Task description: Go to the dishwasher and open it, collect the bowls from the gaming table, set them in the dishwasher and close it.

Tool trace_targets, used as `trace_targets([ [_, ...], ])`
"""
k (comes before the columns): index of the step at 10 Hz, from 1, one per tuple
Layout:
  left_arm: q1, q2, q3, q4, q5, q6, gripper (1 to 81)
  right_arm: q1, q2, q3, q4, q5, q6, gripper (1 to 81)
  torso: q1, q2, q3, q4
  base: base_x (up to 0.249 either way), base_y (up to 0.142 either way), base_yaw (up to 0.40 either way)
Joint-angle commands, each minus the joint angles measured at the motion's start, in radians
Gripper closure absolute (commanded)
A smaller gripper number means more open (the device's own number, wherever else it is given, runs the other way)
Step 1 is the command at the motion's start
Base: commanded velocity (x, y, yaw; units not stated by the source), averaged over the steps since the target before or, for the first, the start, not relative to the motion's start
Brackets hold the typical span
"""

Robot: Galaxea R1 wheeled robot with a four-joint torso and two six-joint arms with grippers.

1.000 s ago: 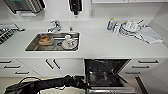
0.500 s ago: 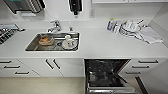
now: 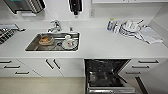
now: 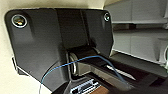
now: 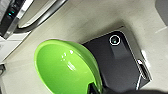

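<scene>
So the robot's parked in front of the kitchen run, looking down at a white tabletop [image 3: 100, 45] with a steel sink [image 3: 32, 46] set into it. In the sink sit a bowl with something orange-brown in it [image 3: 45, 40] and a white plate with a cup on it [image 3: 69, 43]. The tap [image 3: 55, 25] stands right behind the sink. Off toward the far right of the tabletop there's a pile of white dishes [image 3: 130, 27], a small bottle [image 3: 110, 24] just beside them, and a folded cloth [image 3: 151, 35].

The dishwasher [image 3: 107, 75] is under the tabletop, right of the white cabinet doors [image 3: 51, 66], and it's open: door dropped down, dark inside, wire rack visible.

In the right wrist view, a bright green bowl [image 5: 60, 68] shows up huge, tilted, above the pale floor [image 5: 100, 20]. A dark finger of the right end effector [image 5: 93, 88] sits against its rim, so it looks pinched on the bowl. The dishwasher's steel edge shows in one corner of that view.

Left wrist view is mostly the robot's own dark plate with a thin blue cable [image 4: 100, 60] looped across it, plus some grey drawer fronts [image 4: 140, 32]. Can't tell how the left end effector stands.
</scene>
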Motion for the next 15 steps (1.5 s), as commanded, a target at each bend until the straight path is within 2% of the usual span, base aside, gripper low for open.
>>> trace_targets([
  [1,0.121,0.062,-0.187,0.077,-0.144,0.015,1.0,0.183,-0.126,0.11,-0.003,-0.046,0.068,81.1,0.0,0.0,0.0,0.0,0.0,0.0,0.0],
  [2,0.153,0.09,-0.249,0.077,-0.166,0.017,1.0,0.23,-0.142,0.137,-0.003,-0.047,0.095,81.1,0.0,0.0,0.0,0.0,0.0,0.0,0.0],
  [4,0.194,0.131,-0.337,0.077,-0.167,0.017,1.0,0.31,-0.135,0.153,-0.005,-0.059,0.13,81.1,0.0,0.0,0.0,0.0,0.0,0.0,0.0],
  [6,0.23,0.137,-0.345,0.08,-0.169,0.018,1.0,0.392,-0.086,0.134,-0.003,-0.066,0.149,81.1,0.0,0.0,0.0,0.0,0.0,0.0,0.0],
  [8,0.271,0.168,-0.396,0.08,-0.187,0.026,1.0,0.461,-0.04,0.096,-0.003,-0.087,0.186,81.1,0.0,0.0,0.0,0.0,0.0,0.0,0.0],
  [9,0.288,0.2,-0.466,0.08,-0.192,0.026,1.0,0.487,-0.011,0.059,-0.005,-0.095,0.204,81.1,0.0,0.0,0.0,0.0,0.0,0.0,0.0],
  [11,0.323,0.242,-0.588,0.081,-0.221,0.026,1.0,0.545,0.069,-0.025,-0.005,-0.165,0.206,81.1,0.0,0.0,0.0,0.0,0.0,0.0,0.0],
  [13,0.358,0.266,-0.646,0.081,-0.258,0.028,1.0,0.608,0.126,-0.088,-0.003,-0.188,0.236,81.1,0.0,0.0,0.0,0.0,0.0,0.0,0.0],
  [15,0.377,0.304,-0.69,0.104,-0.268,0.029,1.0,0.68,0.14,-0.099,-0.002,-0.202,0.27,81.1,0.0,0.0,0.0,0.0,0.0,0.0,0.0],
])
